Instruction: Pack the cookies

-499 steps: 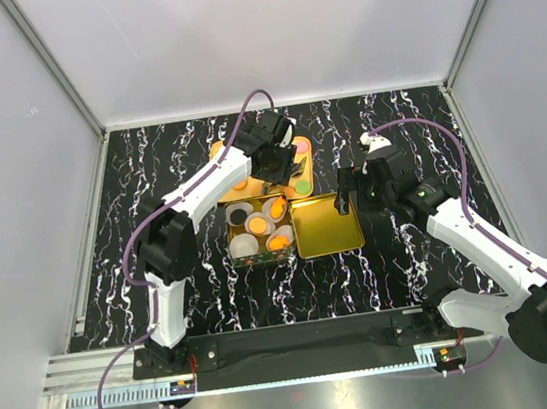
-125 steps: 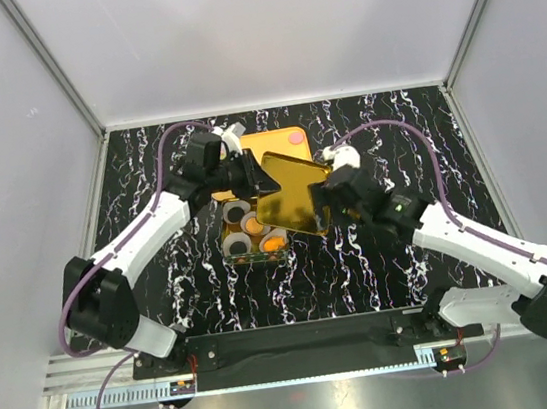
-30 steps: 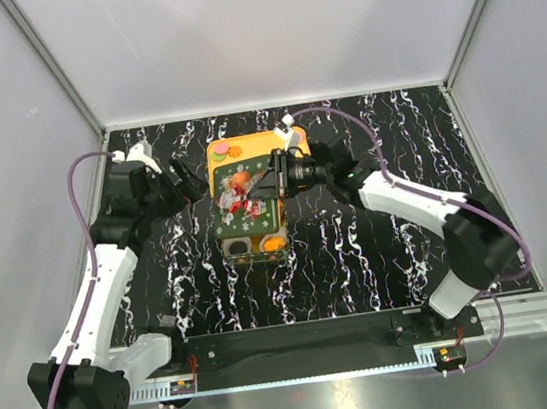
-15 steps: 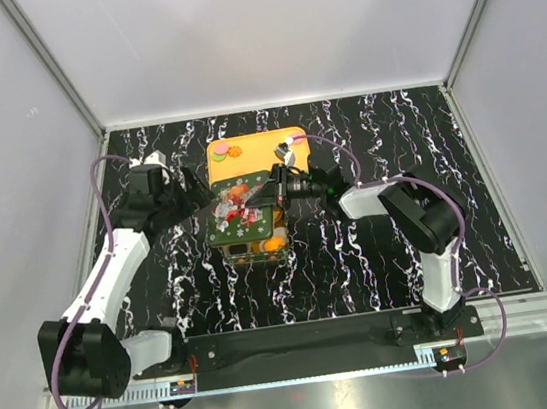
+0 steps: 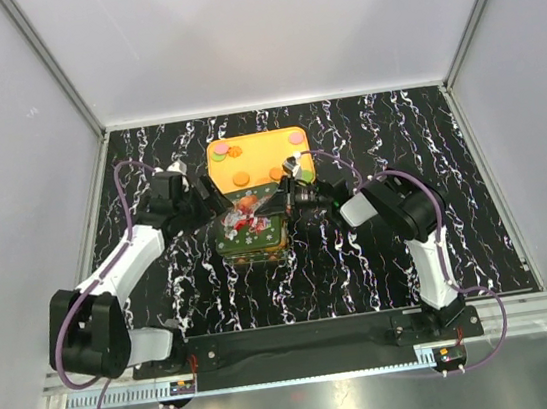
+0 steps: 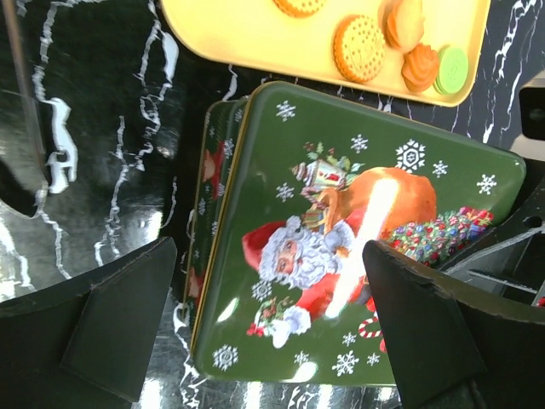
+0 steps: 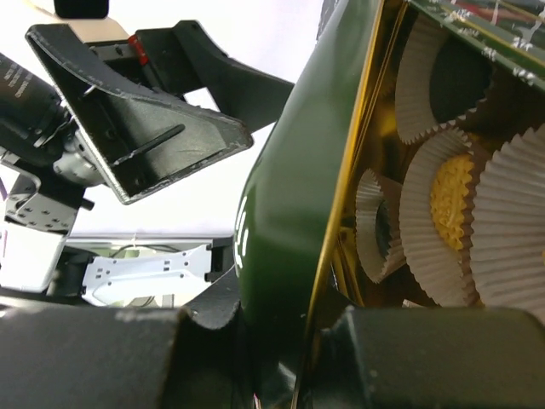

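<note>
My right gripper (image 5: 279, 202) (image 7: 294, 345) is shut on the right edge of a green Santa tin lid (image 5: 245, 216) (image 6: 358, 247). It holds the lid tilted over the tin (image 5: 256, 244) (image 6: 213, 221). Under the lid, white paper cups hold cookies (image 7: 451, 200). More cookies (image 6: 358, 47) (image 5: 241, 178) lie on the orange tray (image 5: 262, 156) (image 6: 247, 38) behind the tin. My left gripper (image 5: 204, 210) (image 6: 272, 341) is open at the tin's left side, its fingers (image 6: 128, 315) astride the lid's near edge without touching it.
The tin and tray sit mid-table on black marbled matting (image 5: 382, 261). Grey walls (image 5: 11, 199) enclose the table on three sides. Purple cables (image 5: 126, 194) loop off both arms.
The right gripper has lowered the lid closer onto the tin, uncovering more of the tray behind it. The left gripper has moved in toward the tin's left side, still open.
</note>
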Robot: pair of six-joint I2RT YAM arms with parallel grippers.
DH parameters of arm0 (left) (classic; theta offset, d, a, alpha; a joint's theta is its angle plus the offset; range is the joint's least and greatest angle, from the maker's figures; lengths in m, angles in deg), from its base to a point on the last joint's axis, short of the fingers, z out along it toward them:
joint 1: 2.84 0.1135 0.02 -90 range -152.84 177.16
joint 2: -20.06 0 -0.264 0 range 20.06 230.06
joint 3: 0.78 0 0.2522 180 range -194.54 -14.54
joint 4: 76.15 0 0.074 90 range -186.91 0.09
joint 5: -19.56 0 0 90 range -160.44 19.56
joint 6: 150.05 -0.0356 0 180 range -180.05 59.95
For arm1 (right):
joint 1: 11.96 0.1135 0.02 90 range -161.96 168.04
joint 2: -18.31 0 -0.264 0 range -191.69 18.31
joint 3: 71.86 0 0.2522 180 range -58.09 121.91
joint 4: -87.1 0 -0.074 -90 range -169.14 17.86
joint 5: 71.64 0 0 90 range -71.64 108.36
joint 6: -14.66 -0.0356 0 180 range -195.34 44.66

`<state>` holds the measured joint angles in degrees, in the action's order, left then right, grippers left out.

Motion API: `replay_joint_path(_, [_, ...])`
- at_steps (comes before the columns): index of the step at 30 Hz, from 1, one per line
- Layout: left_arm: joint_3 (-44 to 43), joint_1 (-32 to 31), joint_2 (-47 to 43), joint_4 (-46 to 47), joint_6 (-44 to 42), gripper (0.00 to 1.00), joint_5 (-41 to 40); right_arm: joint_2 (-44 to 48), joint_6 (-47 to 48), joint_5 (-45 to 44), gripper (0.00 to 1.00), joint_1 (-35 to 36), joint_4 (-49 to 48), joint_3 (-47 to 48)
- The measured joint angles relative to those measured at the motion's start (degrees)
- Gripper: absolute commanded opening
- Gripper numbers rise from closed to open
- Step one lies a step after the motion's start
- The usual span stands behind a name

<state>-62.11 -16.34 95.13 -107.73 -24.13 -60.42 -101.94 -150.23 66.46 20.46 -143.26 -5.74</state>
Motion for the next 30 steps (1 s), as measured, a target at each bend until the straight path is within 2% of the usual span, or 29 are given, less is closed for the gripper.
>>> replay_joint_path(14, [2.25, -0.66, 4.24, 5.44, 0.79, 0.98, 4.39, -4.15, -3.02, 2.47, 0.01, -2.45, -8.26, -2.45])
replay_joint_path(30, [2.23, -2.1, 8.22, 5.97, 0.72, 0.96, 6.05, -5.2, -5.75, 2.51, 0.29, -4.61, -11.8, -5.6])
